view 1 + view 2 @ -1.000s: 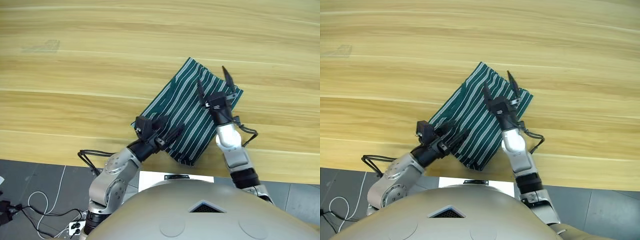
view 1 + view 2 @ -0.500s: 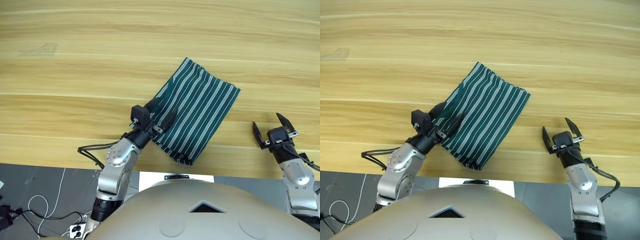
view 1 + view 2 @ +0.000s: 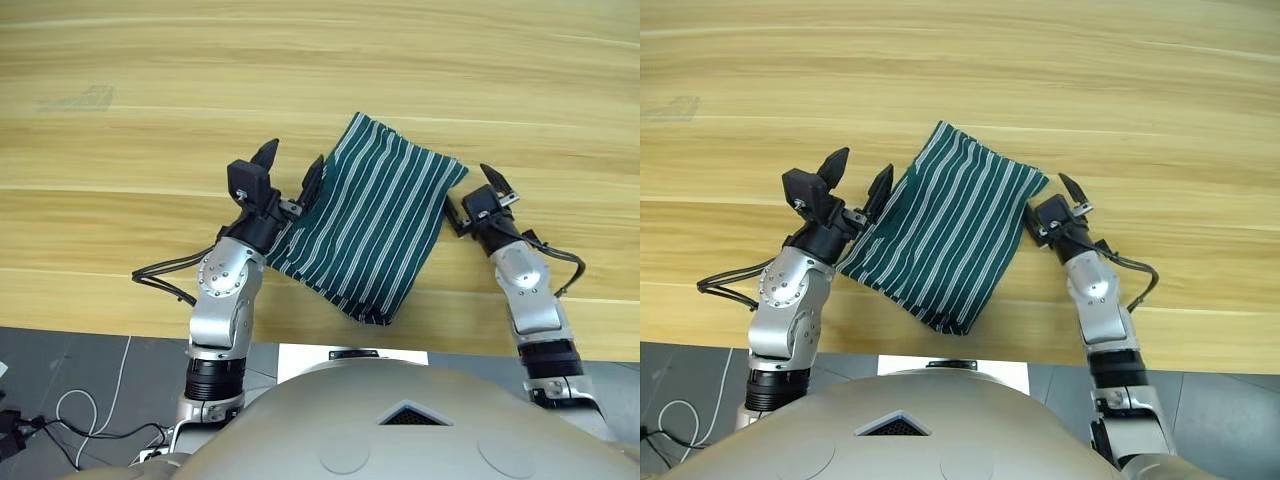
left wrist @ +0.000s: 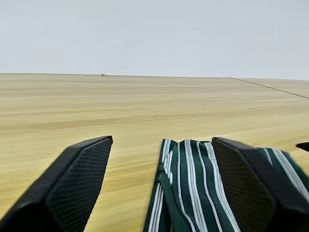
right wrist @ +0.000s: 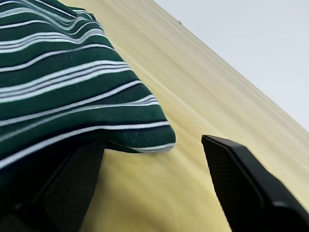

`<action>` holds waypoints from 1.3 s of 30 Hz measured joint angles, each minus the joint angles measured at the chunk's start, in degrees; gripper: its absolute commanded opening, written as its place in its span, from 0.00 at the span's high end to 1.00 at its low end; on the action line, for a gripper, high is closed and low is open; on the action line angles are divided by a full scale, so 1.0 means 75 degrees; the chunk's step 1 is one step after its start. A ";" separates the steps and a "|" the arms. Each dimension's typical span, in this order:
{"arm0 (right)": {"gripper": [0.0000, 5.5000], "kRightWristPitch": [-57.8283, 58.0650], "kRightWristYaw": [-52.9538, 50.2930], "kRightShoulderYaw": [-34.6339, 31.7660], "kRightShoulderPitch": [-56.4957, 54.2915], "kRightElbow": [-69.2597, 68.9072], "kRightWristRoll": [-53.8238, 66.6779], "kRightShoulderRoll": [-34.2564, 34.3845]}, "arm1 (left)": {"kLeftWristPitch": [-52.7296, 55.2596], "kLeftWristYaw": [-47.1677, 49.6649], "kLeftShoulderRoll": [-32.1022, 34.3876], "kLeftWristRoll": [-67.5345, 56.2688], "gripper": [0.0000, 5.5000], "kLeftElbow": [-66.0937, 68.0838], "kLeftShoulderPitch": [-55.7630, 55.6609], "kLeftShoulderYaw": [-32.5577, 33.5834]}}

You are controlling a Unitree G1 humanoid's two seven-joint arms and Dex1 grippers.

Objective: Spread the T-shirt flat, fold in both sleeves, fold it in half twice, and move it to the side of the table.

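As seen from the head views, the folded dark green T-shirt with thin white stripes point(image 3: 375, 225) lies on the light wood-grain counter point(image 3: 150, 60), close to the counter's near edge and between the two arms. The garment forms a compact rectangle set diagonally: one corner points away from the robot and the opposite corner sits just beside the near edge.

1. Left jaws: wide open, holding nothing. They stand at the T-shirt's left edge. One finger point(image 3: 265, 155) is over bare counter; the other finger point(image 3: 313, 172) is at the cloth edge. In the left wrist view the striped edge shows between the two ribbed fingers point(image 4: 77, 183), nearer to one of them. Contact with the cloth cannot be determined.

2. Right jaws: open, holding nothing. They stand at the T-shirt's right far corner. One finger point(image 3: 497, 182) is over bare counter, apart from the cloth. In the right wrist view that corner of the cloth point(image 5: 145, 135) reaches into the gap, and the dark finger point(image 5: 72, 179) on the cloth side lies in its shadow; whether it touches cannot be determined.

Beyond the near edge, grey floor point(image 3: 90, 360) with loose cables point(image 3: 60, 410) shows on the robot's left
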 measured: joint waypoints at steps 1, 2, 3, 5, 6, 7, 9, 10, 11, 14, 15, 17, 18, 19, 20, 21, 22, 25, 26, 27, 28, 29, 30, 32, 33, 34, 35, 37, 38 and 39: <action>0.33 -0.0022 -0.0056 0.0031 -0.0260 0.0247 -0.0044 0.0051 | -0.0001 -0.0071 -0.0003 -0.0055 0.31 -0.0012 0.0078 0.0012; 0.33 -0.0025 -0.0136 0.0035 -0.0577 0.0567 -0.0065 0.0107 | -0.0004 -0.0129 -0.0004 -0.0086 0.31 -0.0023 0.0204 0.0027; 0.33 -0.0034 -0.0179 0.0036 -0.0758 0.0758 -0.0107 0.0134 | -0.0005 -0.0145 -0.0010 -0.0103 0.31 -0.0024 0.0292 0.0031; 0.33 -0.0028 -0.0267 0.0016 -0.1302 0.1340 -0.0104 0.0259 | -0.0010 -0.0171 -0.0062 -0.0236 0.31 -0.0030 0.0385 0.0032; 0.33 -0.0056 -0.0384 -0.0003 -0.1698 0.1751 -0.0098 0.0347 | -0.0018 -0.0176 -0.0117 -0.0301 0.31 -0.0032 0.0403 0.0014; 0.33 -0.0102 -0.0477 -0.0031 -0.2014 0.2150 -0.0099 0.0387 | -0.0038 -0.0174 -0.0153 -0.0306 0.31 -0.0029 0.0411 -0.0006; 0.33 -0.0235 -0.0713 -0.0181 -0.2734 0.3081 -0.0062 0.0492 | -0.0056 -0.0174 -0.0254 -0.0350 0.31 0.0002 0.0437 -0.0036; 0.33 -0.0334 -0.0829 -0.0210 -0.3063 0.3526 -0.0027 0.0526 | -0.0060 -0.0174 -0.0275 -0.0354 0.31 0.0036 0.0456 -0.0040; 0.33 -0.0468 -0.0931 -0.0251 -0.3330 0.3908 -0.0018 0.0577 | -0.0061 -0.0175 -0.0280 -0.0354 0.31 0.0113 0.0470 -0.0036; 0.33 -0.0940 -0.1168 -0.0292 -0.3789 0.4789 0.0057 0.0735 | -0.0064 -0.0239 -0.0271 -0.0351 0.31 0.0270 0.0544 -0.0040; 0.33 -0.1134 -0.1245 -0.0327 -0.3832 0.4929 0.0073 0.0784 | -0.0072 -0.0297 -0.0265 -0.0350 0.31 0.0336 0.0541 -0.0049; 0.33 -0.1519 -0.1427 -0.0359 -0.3878 0.5121 0.0132 0.0915 | -0.0080 -0.0363 -0.0268 -0.0339 0.31 0.0568 0.0545 -0.0119; 0.33 -0.1698 -0.1520 -0.0369 -0.3882 0.5161 0.0151 0.0979 | -0.0083 -0.0404 -0.0278 -0.0334 0.31 0.0672 0.0545 -0.0143; 0.33 -0.1808 -0.1562 -0.0379 -0.3880 0.5176 0.0178 0.1022 | -0.0107 -0.0413 -0.0281 -0.0314 0.31 0.0757 0.0534 -0.0172; 0.33 -0.1911 -0.1606 -0.0422 -0.3854 0.5163 0.0206 0.1033 | -0.0119 -0.0404 -0.0284 -0.0268 0.31 0.0858 0.0505 -0.0181; 0.33 -0.2010 -0.1684 -0.0515 -0.3704 0.4987 0.0240 0.1000 | -0.0120 -0.0287 -0.0294 -0.0235 0.31 0.1013 0.0428 -0.0059; 0.33 -0.2085 -0.1726 -0.0597 -0.3463 0.4725 0.0280 0.0926 | -0.0074 -0.0110 -0.0277 -0.0206 0.31 0.1181 0.0290 0.0156; 0.33 -0.2143 -0.1756 -0.0986 -0.2157 0.3314 0.0450 0.0567 | 0.0372 0.0683 0.0008 0.0004 0.31 0.1774 -0.0187 0.0992; 0.33 -0.2072 -0.1751 -0.1154 -0.1679 0.2750 0.0527 0.0471 | 0.0522 0.0825 0.0122 0.0185 0.31 0.1952 -0.0215 0.1061; 0.33 -0.1976 -0.1745 -0.1250 -0.1223 0.2142 0.0574 0.0404 | 0.0578 0.0869 0.0152 0.0332 0.31 0.1993 -0.0205 0.1015; 0.33 -0.1865 -0.1726 -0.1297 -0.0934 0.1699 0.0574 0.0378 | 0.0613 0.0868 0.0150 0.0338 0.31 0.1974 -0.0198 0.0968; 0.33 -0.1726 -0.1677 -0.1337 -0.0623 0.1165 0.0578 0.0366 | 0.0700 0.0810 0.0110 0.0321 0.31 0.1871 -0.0126 0.0877; 0.33 -0.1612 -0.1652 -0.1347 -0.0471 0.0881 0.0583 0.0362 | 0.0792 0.0776 0.0062 0.0276 0.31 0.1782 -0.0062 0.0855; 0.33 -0.1326 -0.1553 -0.1375 -0.0080 0.0134 0.0641 0.0356 | 0.1015 0.0716 -0.0039 0.0219 0.31 0.1428 0.0217 0.0701; 0.33 -0.1204 -0.1532 -0.1379 0.0031 -0.0077 0.0639 0.0354 | 0.1123 0.0689 -0.0087 0.0170 0.31 0.1233 0.0363 0.0599; 0.33 -0.1098 -0.1522 -0.1381 0.0108 -0.0270 0.0633 0.0353 | 0.1241 0.0607 -0.0140 0.0039 0.31 0.0999 0.0544 0.0478; 0.33 -0.0981 -0.1516 -0.1381 0.0130 -0.0446 0.0621 0.0350 | 0.1387 0.0519 -0.0182 -0.0043 0.31 0.0718 0.0767 0.0286; 0.33 -0.0828 -0.1509 -0.1378 0.0121 -0.0772 0.0558 0.0343 | 0.1584 0.0385 -0.0198 -0.0047 0.31 0.0103 0.1330 -0.0177; 0.33 -0.0774 -0.1509 -0.1376 0.0120 -0.0852 0.0512 0.0344 | 0.1669 0.0352 -0.0188 -0.0053 0.31 -0.0074 0.1494 -0.0282; 0.33 -0.0723 -0.1509 -0.1375 0.0120 -0.0922 0.0485 0.0344 | 0.1760 0.0334 -0.0156 -0.0053 0.31 -0.0204 0.1596 -0.0335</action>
